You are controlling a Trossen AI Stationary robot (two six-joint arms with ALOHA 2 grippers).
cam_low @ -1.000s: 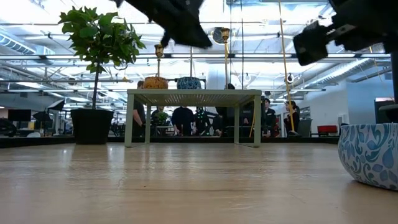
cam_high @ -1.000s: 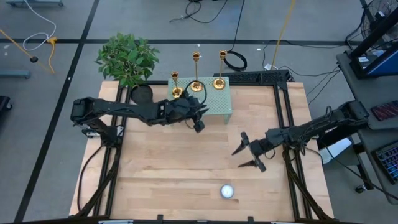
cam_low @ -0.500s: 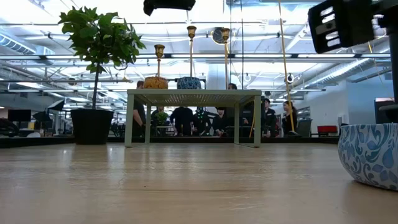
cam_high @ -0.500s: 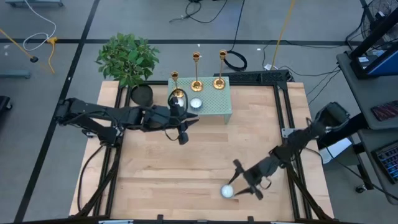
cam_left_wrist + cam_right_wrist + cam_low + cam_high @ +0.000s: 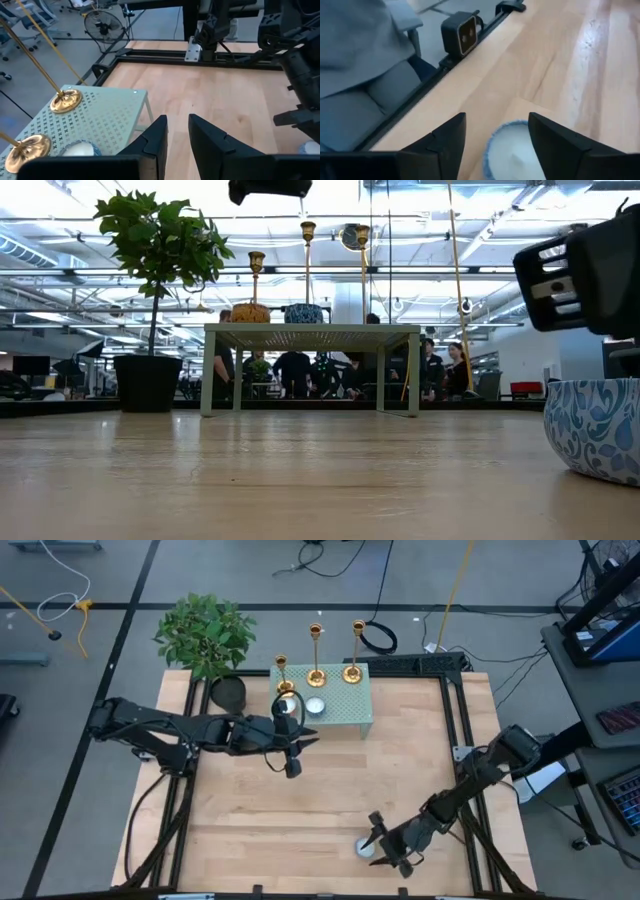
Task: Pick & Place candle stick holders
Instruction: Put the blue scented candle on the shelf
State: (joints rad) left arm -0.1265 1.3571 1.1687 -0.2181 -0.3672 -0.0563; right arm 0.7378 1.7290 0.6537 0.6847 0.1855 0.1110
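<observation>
Three gold candle stick holders stand on their round bases on a small green perforated table at the far middle: a short one, a taller one and the tallest. They also show in the low view. A white tealight lies on that table beside them. My left gripper hangs high over the wood just near of the small table, its fingers a little apart and empty. My right gripper is open and low near the table's near edge, its fingers on either side of a blue-rimmed tealight.
A potted plant stands at the far left corner in a dark round pot. A blue-patterned bowl sits close at the right of the low view. People show in the room beyond. Bare wood lies between the arms.
My left gripper has drawn back from the small green table toward the left and near side, and a white tealight now shows on that table. My right gripper has swung toward the near edge and down, ending astride the tealight there.
</observation>
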